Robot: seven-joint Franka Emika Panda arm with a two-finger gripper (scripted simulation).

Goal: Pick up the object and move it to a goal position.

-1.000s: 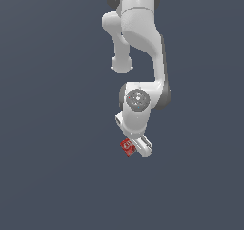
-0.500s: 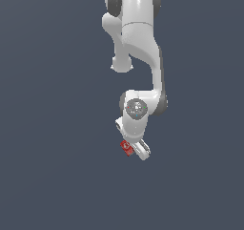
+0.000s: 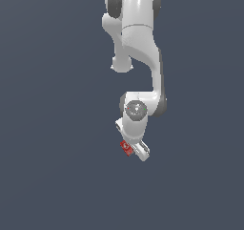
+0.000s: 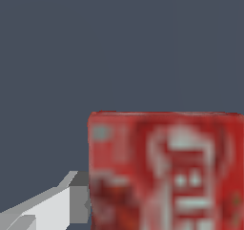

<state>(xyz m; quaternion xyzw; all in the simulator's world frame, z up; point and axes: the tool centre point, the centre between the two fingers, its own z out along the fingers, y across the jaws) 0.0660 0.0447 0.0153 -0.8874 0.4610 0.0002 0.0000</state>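
Observation:
The red box with white lettering lies at the exterior view's left side of my white gripper, partly under the hand. In the wrist view the box fills much of the picture, very close. One white finger shows there, and its grey pad touches the box's side. The other finger is hidden, so I cannot tell how the jaws stand or whether the box is held.
A plain dark grey floor lies all around. The arm's white links reach down from the top of the exterior view. No goal marker shows.
The arm's upper links have moved slightly down the exterior view and the wrist has turned a little. The hand and the box stay almost where they were.

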